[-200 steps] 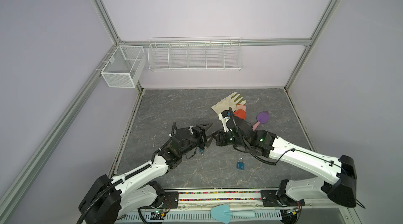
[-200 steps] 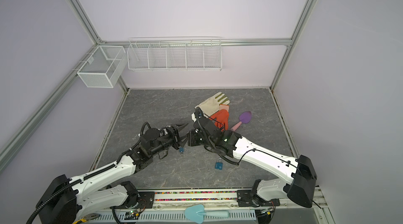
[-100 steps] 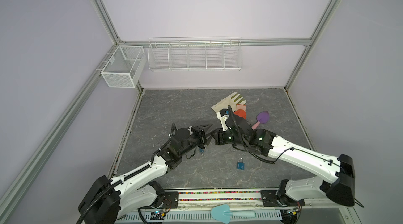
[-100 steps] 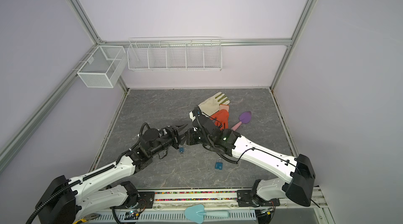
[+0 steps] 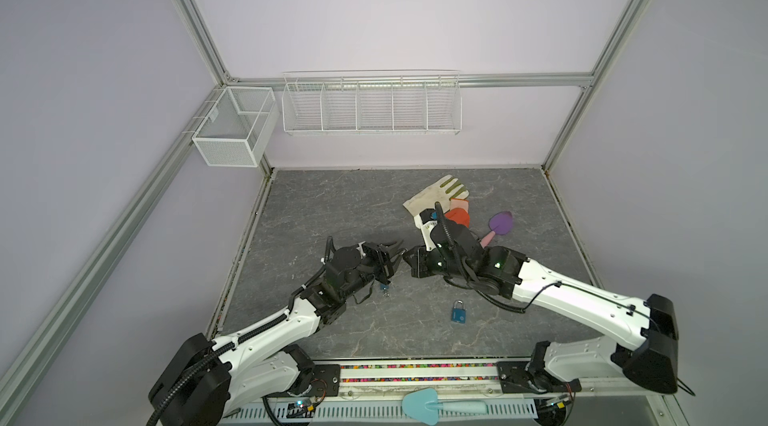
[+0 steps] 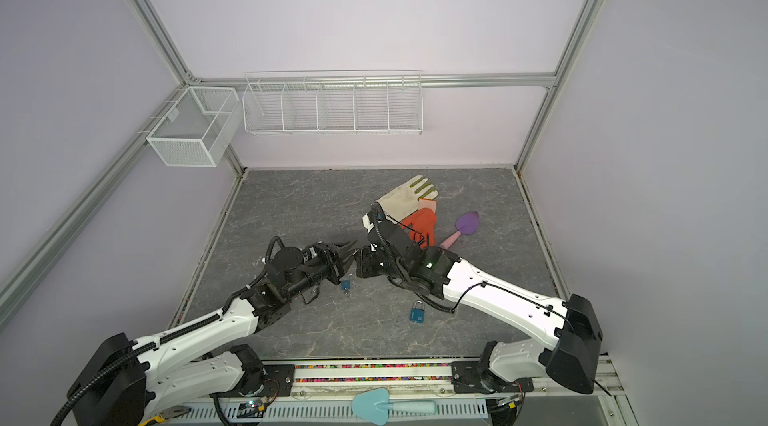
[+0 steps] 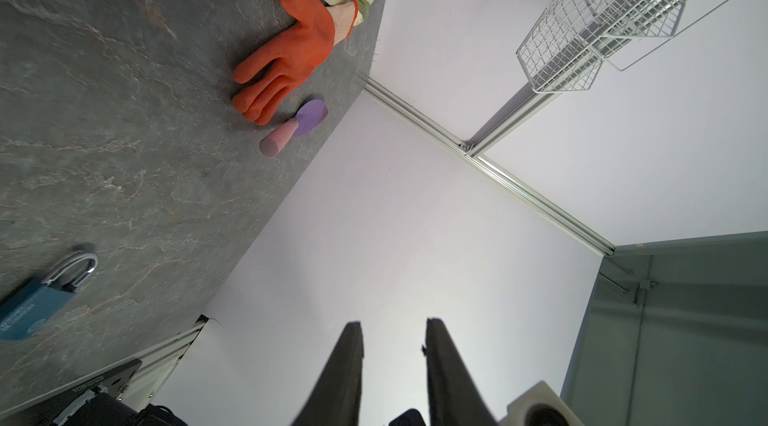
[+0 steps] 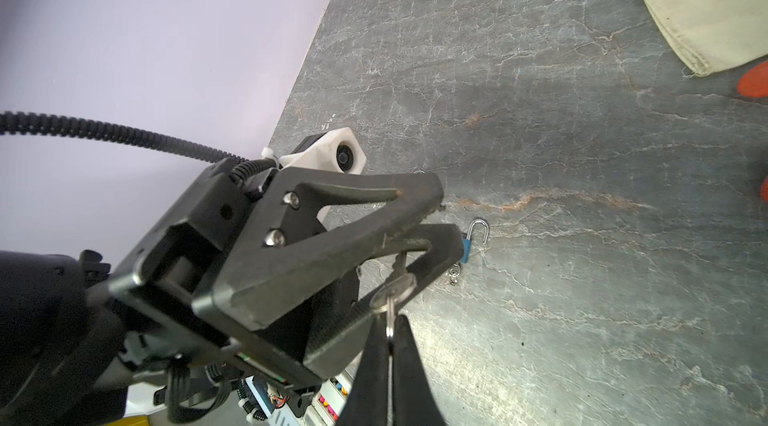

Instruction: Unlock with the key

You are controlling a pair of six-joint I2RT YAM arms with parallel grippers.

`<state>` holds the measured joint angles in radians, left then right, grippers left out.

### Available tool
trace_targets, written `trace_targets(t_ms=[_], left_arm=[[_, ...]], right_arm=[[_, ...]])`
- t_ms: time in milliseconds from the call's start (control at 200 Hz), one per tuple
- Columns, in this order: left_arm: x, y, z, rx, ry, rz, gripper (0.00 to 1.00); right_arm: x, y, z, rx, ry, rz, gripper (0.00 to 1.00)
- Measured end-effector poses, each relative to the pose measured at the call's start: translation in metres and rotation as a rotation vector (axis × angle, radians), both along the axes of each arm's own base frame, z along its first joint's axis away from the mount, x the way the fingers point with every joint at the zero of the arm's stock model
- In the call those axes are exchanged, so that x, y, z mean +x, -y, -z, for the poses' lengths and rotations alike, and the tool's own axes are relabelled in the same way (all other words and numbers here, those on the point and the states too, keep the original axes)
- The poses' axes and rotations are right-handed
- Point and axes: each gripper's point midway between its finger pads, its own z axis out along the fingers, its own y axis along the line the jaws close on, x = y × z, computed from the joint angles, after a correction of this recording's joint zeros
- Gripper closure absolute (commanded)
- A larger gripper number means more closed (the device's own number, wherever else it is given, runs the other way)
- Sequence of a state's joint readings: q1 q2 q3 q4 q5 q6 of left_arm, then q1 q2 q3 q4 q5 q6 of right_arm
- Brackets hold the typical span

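My right gripper (image 8: 390,322) is shut on the ring of a small silver key (image 8: 394,291), holding it in the air at the table's middle. The key's blade reaches between the black fingers (image 8: 353,253) of my left gripper (image 7: 392,322), whose jaws stand a narrow gap apart. In both top views the left gripper (image 5: 398,251) and right gripper (image 5: 408,264) meet tip to tip. A small blue padlock (image 6: 346,283) lies just under them, its shackle (image 8: 480,228) raised. A larger blue padlock (image 5: 458,312) lies nearer the front, also seen as the padlock (image 7: 37,307) in the left wrist view.
A cream glove (image 5: 436,195) and an orange glove (image 7: 291,54) lie behind the right arm, with a purple trowel (image 5: 500,224) to their right. A teal trowel (image 5: 432,405) rests on the front rail. Wire baskets (image 5: 372,106) hang on the back wall.
My left gripper's jaws have drawn much closer together around the key. The right gripper has stayed shut on the key ring, and both arms have barely shifted.
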<state>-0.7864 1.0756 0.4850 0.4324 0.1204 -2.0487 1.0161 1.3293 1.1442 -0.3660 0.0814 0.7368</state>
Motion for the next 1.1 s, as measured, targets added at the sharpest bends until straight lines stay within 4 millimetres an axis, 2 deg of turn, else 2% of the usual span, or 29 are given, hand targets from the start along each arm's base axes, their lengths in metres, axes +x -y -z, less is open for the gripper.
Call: trace_targets(t_ms=[355,475,525,655,710,770,880,969,1099], left_arm=[[0.002,-0.003,0.0,0.003,0.001,-0.023,0.87],[0.002,-0.005,0.004,0.012,-0.005,-0.03,0.94],[0.002,-0.006,0.005,0.014,-0.007,-0.033,1.0],[0.004,-0.007,0.005,0.021,0.004,-0.04,1.0],[0.004,-0.007,0.004,0.028,0.015,-0.039,1.0],[0.005,-0.007,0.003,0.05,0.039,-0.042,1.0],[0.013,-0.011,-0.005,0.114,0.113,-0.062,1.0],[0.02,-0.011,-0.023,0.161,0.219,-0.068,1.0],[0.03,0.001,-0.065,0.211,0.413,-0.044,1.0]], right_arm=[[-0.002,0.002,-0.002,0.003,0.002,0.0,0.94],[-0.002,0.003,-0.003,0.006,0.003,-0.001,0.94],[-0.002,0.003,-0.003,0.007,0.003,-0.002,0.94],[-0.004,0.004,-0.001,0.004,-0.003,-0.006,0.93],[-0.005,0.005,-0.002,0.005,-0.005,-0.008,0.89],[-0.007,0.005,-0.003,0.011,-0.007,-0.014,0.79],[-0.013,0.012,-0.012,0.052,-0.012,-0.023,0.51],[-0.015,0.023,-0.025,0.122,-0.018,-0.027,0.45],[-0.009,0.036,-0.05,0.262,-0.025,-0.028,0.4]])
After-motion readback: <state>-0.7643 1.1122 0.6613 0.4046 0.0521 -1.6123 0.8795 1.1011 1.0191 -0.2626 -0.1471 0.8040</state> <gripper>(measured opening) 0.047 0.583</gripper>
